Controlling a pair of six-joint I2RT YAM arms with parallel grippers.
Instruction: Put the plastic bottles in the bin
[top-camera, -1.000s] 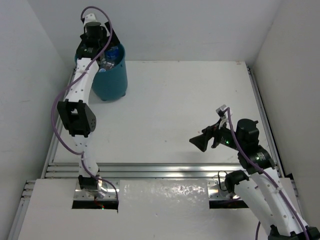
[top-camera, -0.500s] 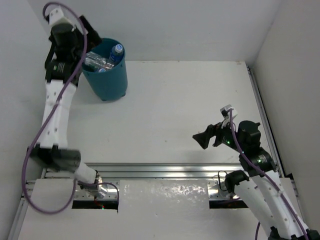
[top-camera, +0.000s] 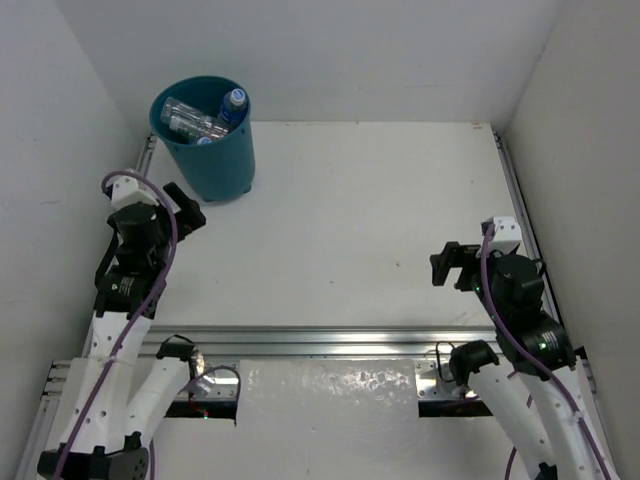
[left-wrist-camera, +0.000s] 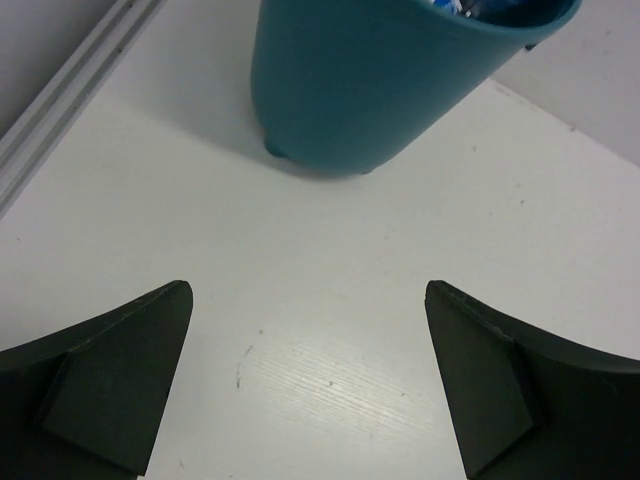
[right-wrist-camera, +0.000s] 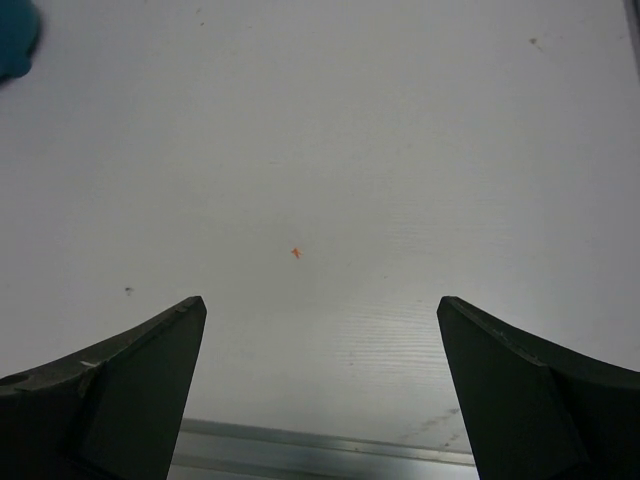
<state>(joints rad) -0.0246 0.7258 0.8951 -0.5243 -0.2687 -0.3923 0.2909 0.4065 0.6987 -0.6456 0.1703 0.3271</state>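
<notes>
Standing upright, the round teal-blue plastic bin (top-camera: 215, 160) is loaded with clear plastic bottles (top-camera: 192, 119) lying slanted, labels unreadable; left pincer (left-wrist-camera: 305, 290) and right pincer (right-wrist-camera: 320, 302) are spread, empty.

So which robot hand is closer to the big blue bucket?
Left. The left hand hangs just in front of the round teal plastic bin, on its near side. The right hand is far off across the white table, on the opposite side.
</notes>
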